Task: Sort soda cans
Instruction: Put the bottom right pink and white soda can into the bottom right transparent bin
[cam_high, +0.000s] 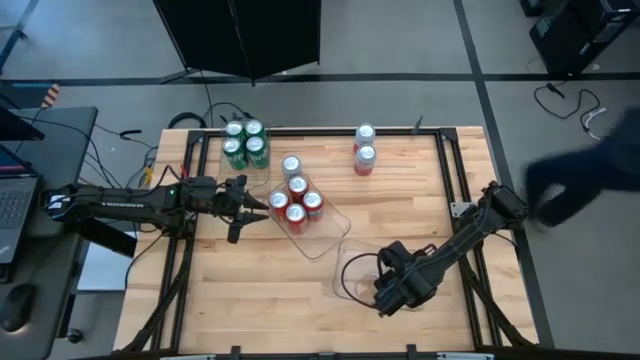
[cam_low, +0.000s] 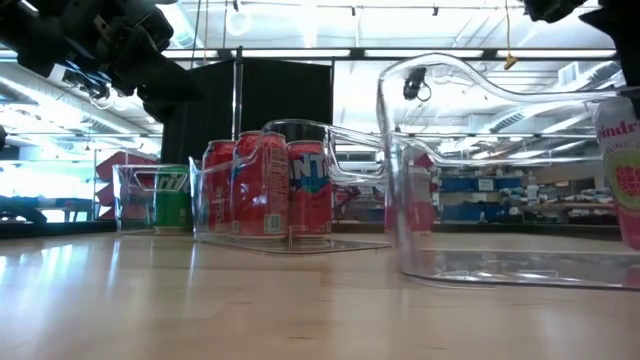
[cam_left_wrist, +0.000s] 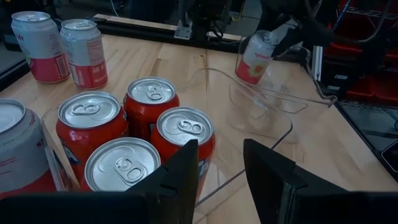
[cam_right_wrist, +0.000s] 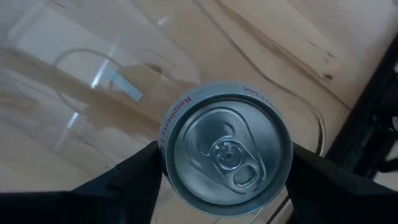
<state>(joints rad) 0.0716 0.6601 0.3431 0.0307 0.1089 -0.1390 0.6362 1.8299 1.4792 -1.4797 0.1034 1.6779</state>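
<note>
With four green cans (cam_high: 244, 143) traybound at upper left and four red cans (cam_high: 297, 200) in the centre tray, the right gripper (cam_high: 392, 290) clamped a silver can (cam_right_wrist: 226, 148) over the lower-right tray (cam_high: 345, 270) while three more waited on the desk and the left gripper (cam_high: 243, 205) hung open.

Bright, even light falls from ceiling strip lamps, seen glowing across the top of the low view. Shadows on the table (cam_high: 250, 290) are soft and faint. Glare streaks the clear tray (cam_low: 470, 170) at the right of that view, and the can (cam_low: 625, 170) at its right edge looks blurred, perhaps too close. A dark smear at the right of the high view is motion-blurred.
</note>
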